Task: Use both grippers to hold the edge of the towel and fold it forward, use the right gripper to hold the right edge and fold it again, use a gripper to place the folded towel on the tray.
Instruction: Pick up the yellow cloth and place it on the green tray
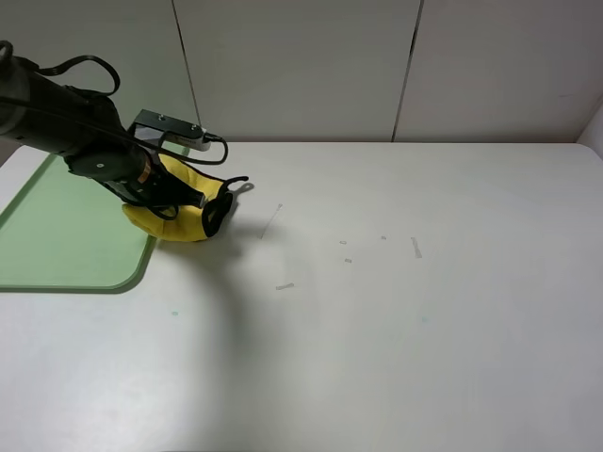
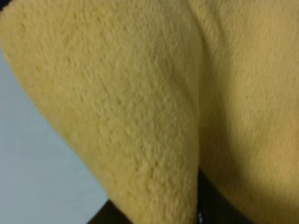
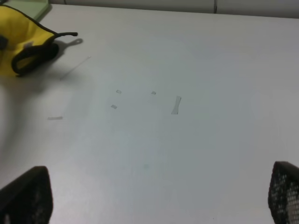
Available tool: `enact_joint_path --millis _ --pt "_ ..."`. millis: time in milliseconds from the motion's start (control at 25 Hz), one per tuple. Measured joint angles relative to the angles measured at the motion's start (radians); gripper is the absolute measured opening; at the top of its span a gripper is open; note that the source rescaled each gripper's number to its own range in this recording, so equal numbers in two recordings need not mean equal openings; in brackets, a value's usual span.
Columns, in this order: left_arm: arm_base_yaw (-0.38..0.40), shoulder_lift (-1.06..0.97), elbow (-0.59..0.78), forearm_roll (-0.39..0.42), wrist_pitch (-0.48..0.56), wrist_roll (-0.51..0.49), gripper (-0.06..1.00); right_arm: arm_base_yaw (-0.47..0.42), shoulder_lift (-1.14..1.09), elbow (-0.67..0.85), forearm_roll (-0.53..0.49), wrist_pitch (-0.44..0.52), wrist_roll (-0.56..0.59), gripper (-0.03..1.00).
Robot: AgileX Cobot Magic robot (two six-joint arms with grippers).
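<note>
The yellow towel [image 1: 184, 224] is bunched and folded, with its black trim and corner loop [image 1: 240, 182] on its right side. It hangs at the right rim of the pale green tray [image 1: 57, 235], partly over the table. My left gripper [image 1: 193, 198] is shut on the towel from above. The left wrist view is filled by the towel's yellow fluff [image 2: 140, 93], and the dark fingertips show at its bottom edge. My right gripper [image 3: 156, 198] is open and empty over bare table, out of the exterior view. Its camera shows the towel [image 3: 14, 32] far off, with a corner of the tray [image 3: 28, 5] behind it.
Small bits of tape [image 1: 415, 247] lie on the white table's middle and also show in the right wrist view [image 3: 175, 104]. A white panelled wall stands behind the table. The left arm's black cable loops above the tray.
</note>
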Motion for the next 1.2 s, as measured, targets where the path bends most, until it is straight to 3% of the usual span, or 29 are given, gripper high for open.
enact_joint_path --millis 480,1200 --pt "0.141 -0.001 0.000 -0.001 0.043 0.086 0.16 0.000 0.000 0.000 0.000 0.000 0.000 1.00" --pt "0.203 -0.001 0.000 0.004 0.085 0.111 0.16 0.000 0.000 0.000 0.000 0.000 0.000 1.00"
